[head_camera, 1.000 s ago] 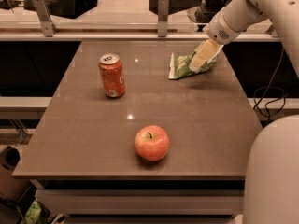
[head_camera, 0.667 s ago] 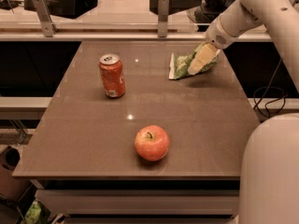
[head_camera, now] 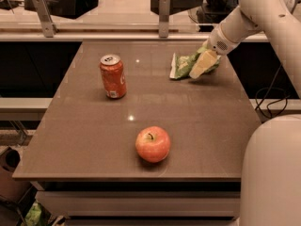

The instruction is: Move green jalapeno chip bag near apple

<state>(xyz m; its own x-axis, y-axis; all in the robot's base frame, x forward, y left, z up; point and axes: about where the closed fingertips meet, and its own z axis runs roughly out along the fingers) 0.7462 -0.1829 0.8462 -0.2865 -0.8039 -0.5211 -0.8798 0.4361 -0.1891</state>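
Note:
The green jalapeno chip bag [head_camera: 182,66] lies on the table at the far right, green foil with white patches. My gripper [head_camera: 202,64] reaches in from the upper right and sits down on the bag's right half, hiding that part. The apple [head_camera: 153,143], red-orange with a short dark stem, stands near the table's front edge, well in front of the bag and slightly left of it.
An orange soda can [head_camera: 113,76] stands upright at the left rear of the brown table [head_camera: 84,140]. A rail with metal posts [head_camera: 163,15] runs behind the table. My own white body [head_camera: 273,173] fills the lower right corner.
My gripper has come down a little onto the chip bag. The bag, the apple and the can have not moved.

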